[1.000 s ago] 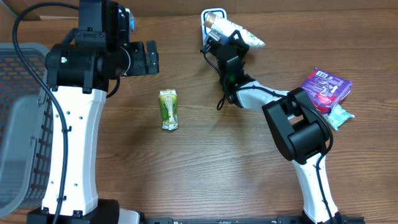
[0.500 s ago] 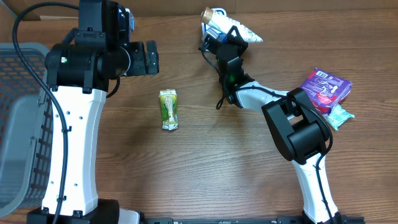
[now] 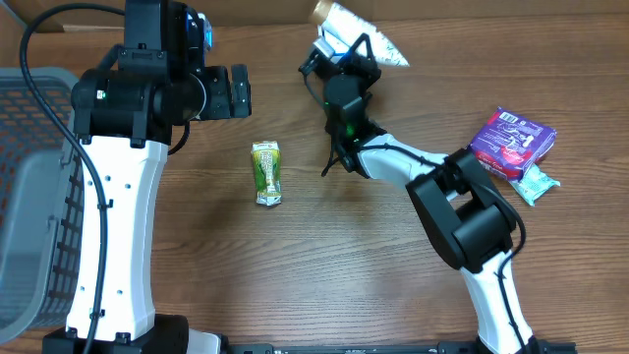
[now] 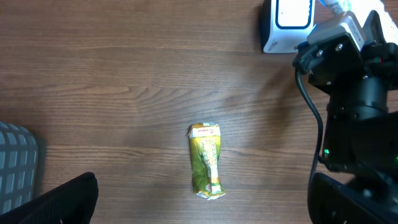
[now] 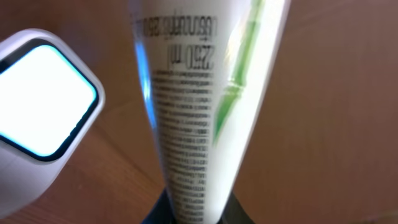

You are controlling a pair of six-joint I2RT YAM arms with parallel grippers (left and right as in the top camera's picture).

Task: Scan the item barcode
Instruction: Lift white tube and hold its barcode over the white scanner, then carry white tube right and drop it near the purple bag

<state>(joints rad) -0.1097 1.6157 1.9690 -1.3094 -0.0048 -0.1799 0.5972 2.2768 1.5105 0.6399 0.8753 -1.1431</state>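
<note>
tube (image 5: 199, 106) clamped in right tool (image 3: 344, 47), just beside lit scanner (image 5: 40, 106).

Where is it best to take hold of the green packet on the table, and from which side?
Probably across its narrow middle, from straight above: the green packet lies flat, long and slim, both long edges free for the jaws.

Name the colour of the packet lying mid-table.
The packet is green and yellow; left wrist view.
</note>
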